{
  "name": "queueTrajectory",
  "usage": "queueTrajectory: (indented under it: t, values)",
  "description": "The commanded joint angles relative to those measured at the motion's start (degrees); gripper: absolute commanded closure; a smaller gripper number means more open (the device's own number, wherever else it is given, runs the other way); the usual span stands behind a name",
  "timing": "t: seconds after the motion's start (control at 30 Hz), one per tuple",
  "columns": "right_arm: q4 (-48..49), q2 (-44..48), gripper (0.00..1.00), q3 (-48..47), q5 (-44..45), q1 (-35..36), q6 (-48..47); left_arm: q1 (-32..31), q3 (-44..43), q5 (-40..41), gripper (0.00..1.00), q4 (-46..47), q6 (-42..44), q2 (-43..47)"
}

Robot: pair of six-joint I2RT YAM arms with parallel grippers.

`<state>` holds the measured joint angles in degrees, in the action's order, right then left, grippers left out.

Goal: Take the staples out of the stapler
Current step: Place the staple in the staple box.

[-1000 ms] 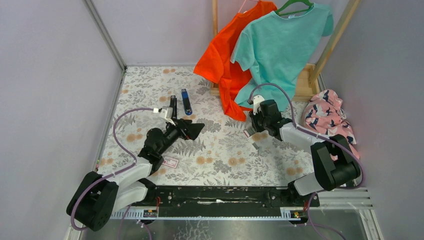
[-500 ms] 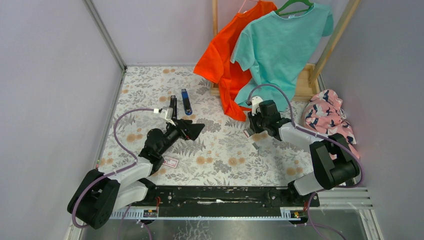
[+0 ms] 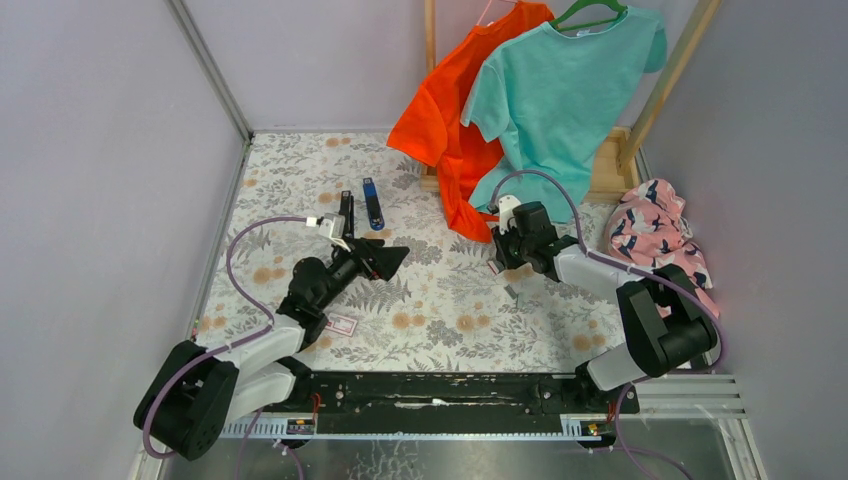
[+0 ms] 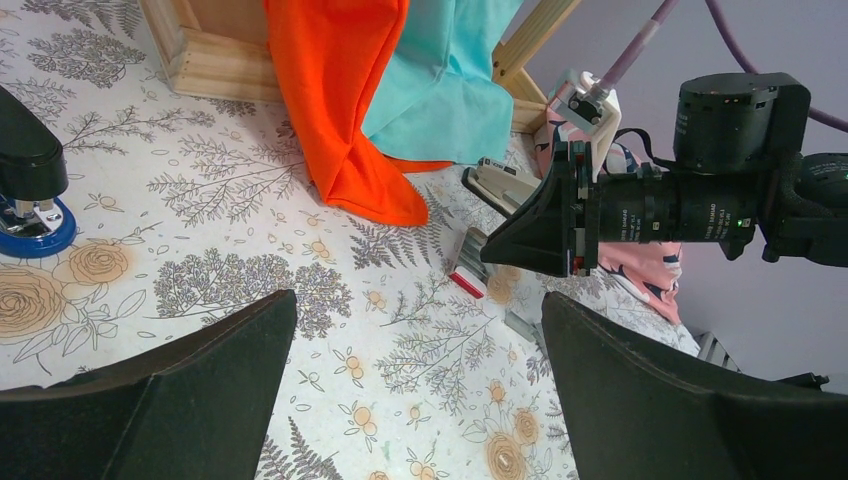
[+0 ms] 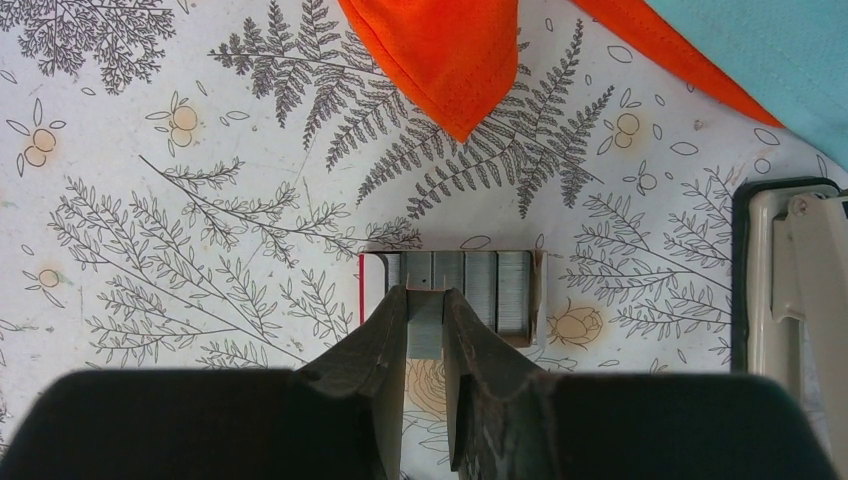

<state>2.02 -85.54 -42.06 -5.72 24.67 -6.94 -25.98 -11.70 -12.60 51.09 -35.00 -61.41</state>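
Right gripper (image 5: 425,300) edged left, clenched on ridged silvery staples (image 5: 425,337) (flat strip); left gripper (image 4: 417,300) splayed wide.

2 arms: left arm (image 3: 300,300), right arm (image 3: 600,270). 2 hanging shirts: orange shirt (image 3: 440,110), teal shirt (image 3: 560,90). 1 pink patterned cloth (image 3: 655,235). 3 staplers (image 5: 790,290): beige, black, blue. 1 red-and-white card (image 3: 340,324). staples (image 5: 480,285): several strips side by side, exact count unclear.

The top view looks down from behind; wrist views sit close (all share the orange shirt (image 3: 440,115)).
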Motion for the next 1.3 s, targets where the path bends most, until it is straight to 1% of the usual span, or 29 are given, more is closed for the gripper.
queueTrajectory:
  t: [0.0,0.73,1.27]
  values:
    - [0.44,-0.67,0.83,-2.5,-0.97,0.86,0.56,-0.29,0.86,0.01,0.0,3.69,0.46,0.85]
    - [0.49,-2.13,0.81,-3.03,0.71,1.17,0.13,-0.3,1.4,-0.23,0.0,3.88,0.33,0.95]
    - [-1.16,-3.35,0.81,-4.08,0.98,1.21,0.35,-0.22,1.59,0.02,0.0,3.64,0.3,1.09]
